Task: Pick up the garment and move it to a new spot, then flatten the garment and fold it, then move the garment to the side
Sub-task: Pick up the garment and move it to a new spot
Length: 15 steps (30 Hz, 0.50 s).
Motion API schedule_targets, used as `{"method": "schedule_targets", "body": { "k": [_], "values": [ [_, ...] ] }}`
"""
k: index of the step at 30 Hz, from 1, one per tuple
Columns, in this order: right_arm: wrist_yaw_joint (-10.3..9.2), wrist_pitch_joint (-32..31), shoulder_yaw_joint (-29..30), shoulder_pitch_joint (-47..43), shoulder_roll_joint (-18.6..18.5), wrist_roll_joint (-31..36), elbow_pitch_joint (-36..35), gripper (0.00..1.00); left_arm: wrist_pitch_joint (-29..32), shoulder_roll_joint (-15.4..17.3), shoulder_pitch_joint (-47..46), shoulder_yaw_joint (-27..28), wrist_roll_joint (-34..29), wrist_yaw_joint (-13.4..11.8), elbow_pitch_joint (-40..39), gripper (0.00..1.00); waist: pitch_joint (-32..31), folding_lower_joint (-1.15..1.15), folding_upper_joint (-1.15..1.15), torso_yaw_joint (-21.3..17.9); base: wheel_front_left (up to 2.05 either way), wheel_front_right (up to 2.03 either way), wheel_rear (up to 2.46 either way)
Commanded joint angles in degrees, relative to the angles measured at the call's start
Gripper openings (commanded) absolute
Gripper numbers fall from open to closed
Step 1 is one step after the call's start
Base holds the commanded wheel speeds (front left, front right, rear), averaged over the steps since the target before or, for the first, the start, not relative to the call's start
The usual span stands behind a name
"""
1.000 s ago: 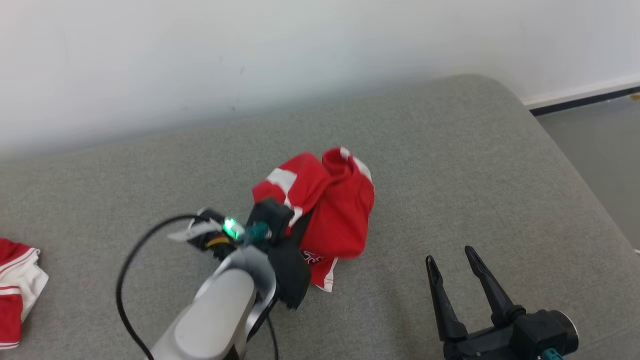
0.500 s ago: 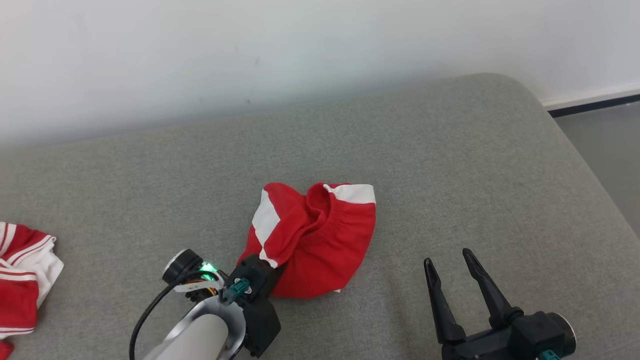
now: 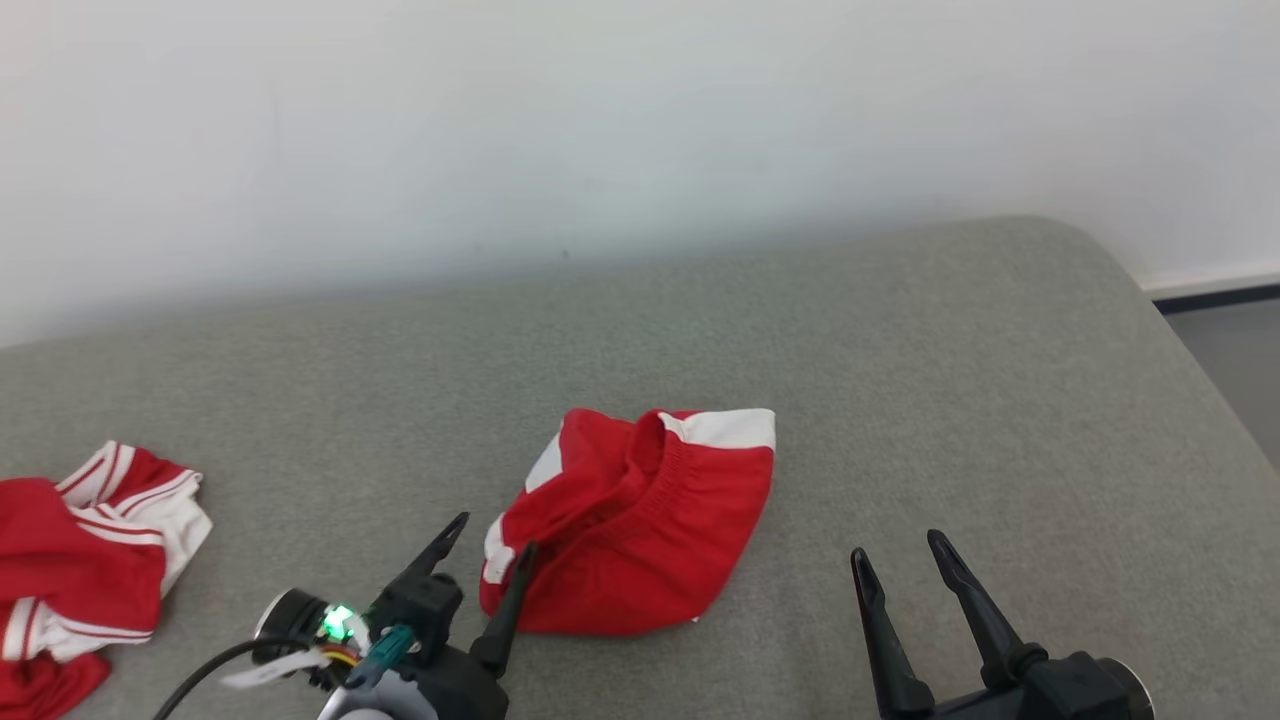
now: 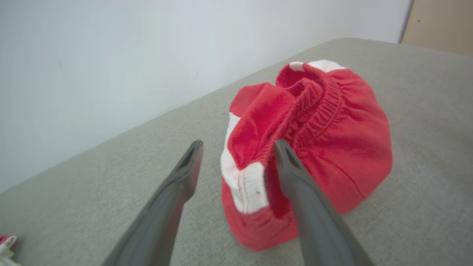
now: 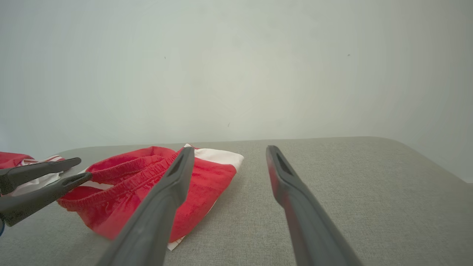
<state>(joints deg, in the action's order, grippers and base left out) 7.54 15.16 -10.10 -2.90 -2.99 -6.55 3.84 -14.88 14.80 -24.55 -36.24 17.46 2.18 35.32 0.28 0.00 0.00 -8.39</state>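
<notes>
With the red garment (image 3: pixel 640 530) lying bunched mid-cushion (image 3: pixel 900 350) and both claws spread empty, the left claw (image 3: pixel 494 533) at its near-left edge and the right claw (image 3: pixel 897 546) apart on its right, flattening likely goes best by pinching opposite waistband (image 3: pixel 690 470) ends and drawing them apart.

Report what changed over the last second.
The left claw lowered the red garment onto the grey cushion and let go; it now stands open at the hem. The right claw stayed open and idle.
</notes>
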Motion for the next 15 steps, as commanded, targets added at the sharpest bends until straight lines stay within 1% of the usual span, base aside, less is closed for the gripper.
{"method": "schedule_targets", "body": {
  "k": [1, 2, 3, 6, 7, 11, 15],
  "values": [
    [-0.1, 0.11, 0.14, -0.81, -0.03, -0.19, -0.22, 1.0, -0.32, 0.14, 1.87, 1.14, 0.59, -0.67, -1.33, 1.0, -1.86, 0.0, 0.0, 1.93, 0.0, 0.0, 0.0],
    [-0.1, 0.11, 0.32, -1.12, -0.21, -0.14, -0.39, 1.0, -0.31, 0.4, 4.3, 3.17, 0.96, -1.76, -3.71, 1.0, -2.72, 0.0, 0.0, 2.94, 0.0, 0.0, 0.0],
    [-0.1, 0.11, 0.32, -1.12, -0.21, -0.14, -0.39, 1.0, -0.31, 0.4, 4.3, 3.17, 0.96, -1.76, -3.71, 1.0, -2.72, 0.0, 0.0, 2.94, 0.0, 0.0, 0.0],
    [-0.1, 0.11, 0.61, -1.83, -0.37, 0.03, -0.58, 1.0, -0.32, 0.56, 7.76, 5.56, 0.33, -3.42, -7.14, 1.0, -3.96, 0.0, 0.0, 4.44, 0.0, 0.0, 0.0],
    [-0.1, 0.11, 1.12, -2.43, -0.42, 0.15, -0.61, 1.0, -0.32, 0.14, 10.17, 7.46, 0.19, -4.73, -9.71, 1.0, -4.79, 0.0, 0.0, 5.47, 0.0, 0.0, 0.0],
    [-0.1, 0.12, 1.67, -2.98, -0.26, -0.15, -1.38, 1.0, -0.32, -0.98, 15.19, 11.74, 0.43, -6.96, -14.57, 1.0, -5.54, 0.0, 0.0, 7.12, 0.0, 0.0, 0.0],
    [-0.1, 0.11, 1.61, -3.02, -0.21, 0.13, -2.08, 1.0, -0.32, -2.62, 19.86, 17.32, -0.12, -9.65, -20.51, 1.0, -5.52, 0.0, 0.0, 7.95, 0.0, 0.0, 0.0]
  ]
}}
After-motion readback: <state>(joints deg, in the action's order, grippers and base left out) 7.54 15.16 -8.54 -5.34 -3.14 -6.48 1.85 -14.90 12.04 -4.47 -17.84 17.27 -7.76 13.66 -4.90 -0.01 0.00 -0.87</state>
